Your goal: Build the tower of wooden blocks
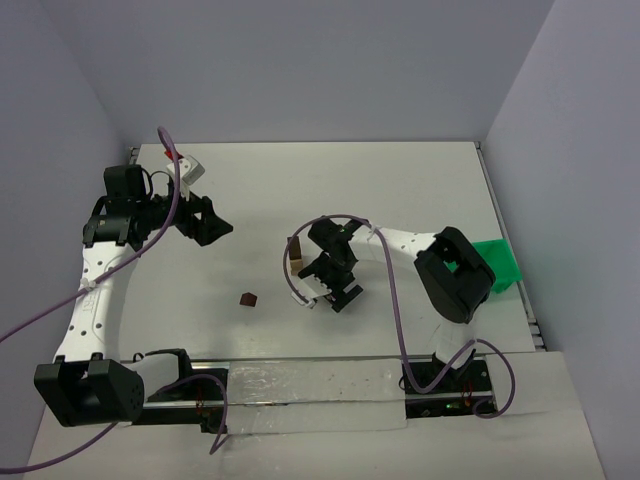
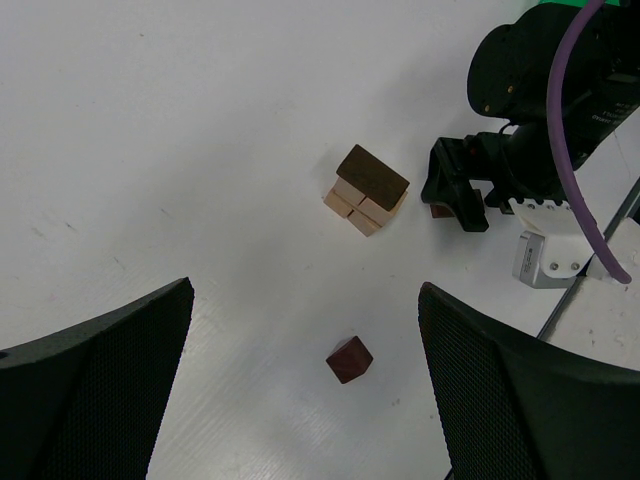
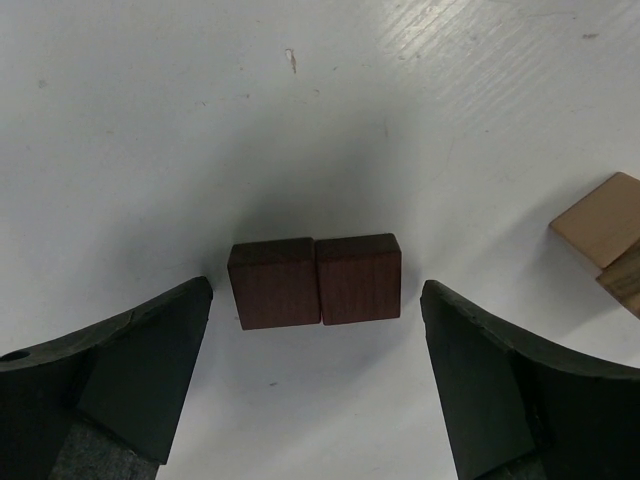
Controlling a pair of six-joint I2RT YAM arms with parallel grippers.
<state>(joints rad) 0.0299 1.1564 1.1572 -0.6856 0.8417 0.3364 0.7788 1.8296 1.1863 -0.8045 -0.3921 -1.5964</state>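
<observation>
The wood block tower (image 1: 295, 256) is a small stack of light tan blocks with a dark brown brick on top; it also shows in the left wrist view (image 2: 366, 190). My right gripper (image 1: 326, 288) is open just right of it, low over the table. Its fingers (image 3: 130, 370) straddle two dark brown blocks (image 3: 315, 281) that lie side by side, touching neither. A tan corner of the tower (image 3: 604, 227) shows at that view's right edge. A loose dark brown cube (image 1: 248, 299) lies to the tower's near left, seen also in the left wrist view (image 2: 350, 360). My left gripper (image 1: 213, 225) is open, empty and raised at the left.
A green plastic bin (image 1: 498, 264) sits at the table's right edge behind the right arm. The small white piece near the far left corner is the camera mount on my left gripper. Purple cables loop over both arms. Walls stand close on three sides.
</observation>
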